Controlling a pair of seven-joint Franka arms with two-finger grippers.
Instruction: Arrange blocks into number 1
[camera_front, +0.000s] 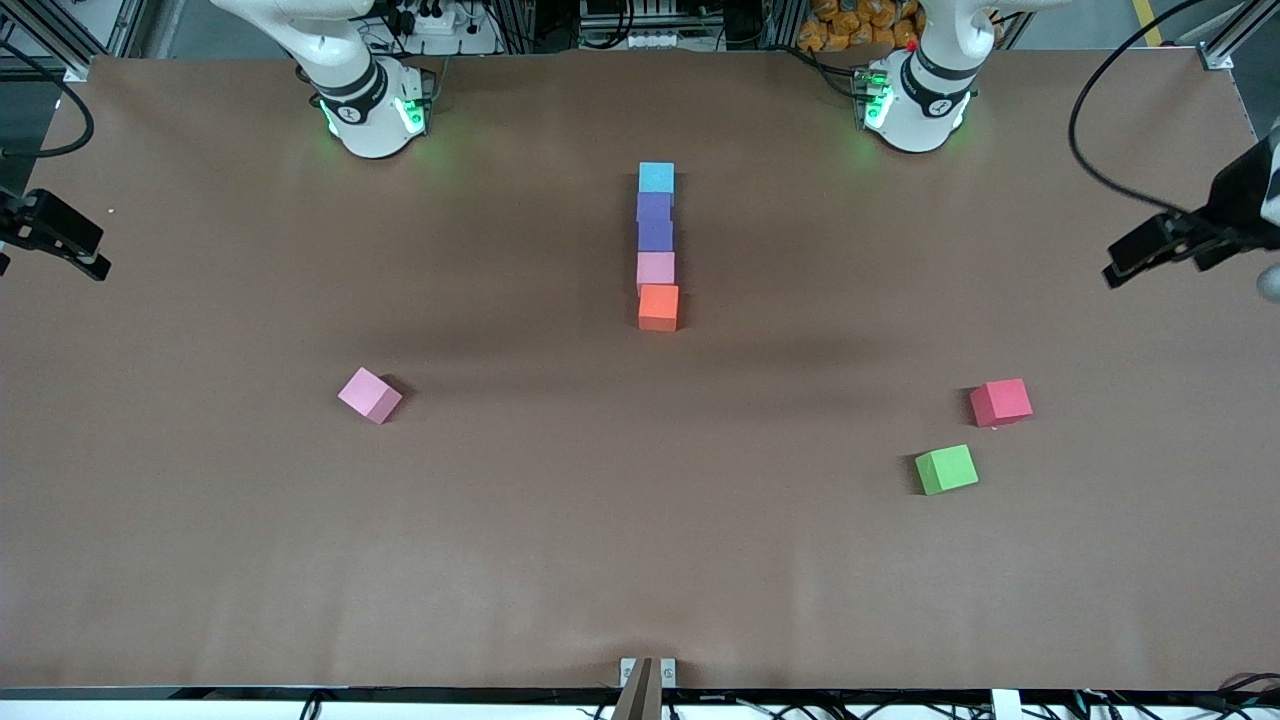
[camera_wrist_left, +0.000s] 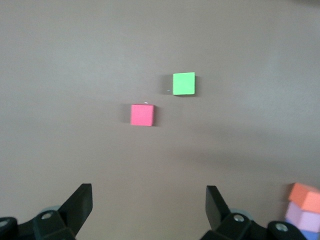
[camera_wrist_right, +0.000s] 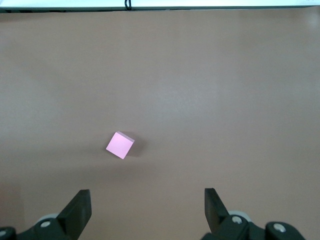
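front view alone shows light blue block; grippers apart

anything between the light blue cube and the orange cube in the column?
Front view: between the light blue cube and the orange cube sit two purple cubes, then a pink cube, lined up edge to edge.

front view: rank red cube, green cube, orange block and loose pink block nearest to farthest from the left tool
1. Red cube, toward the left arm's end, closest to the left tool.
2. Green cube, beside the red cube, nearer the camera.
3. Orange block, camera end of the middle column.
4. Loose pink block, toward the right arm's end.
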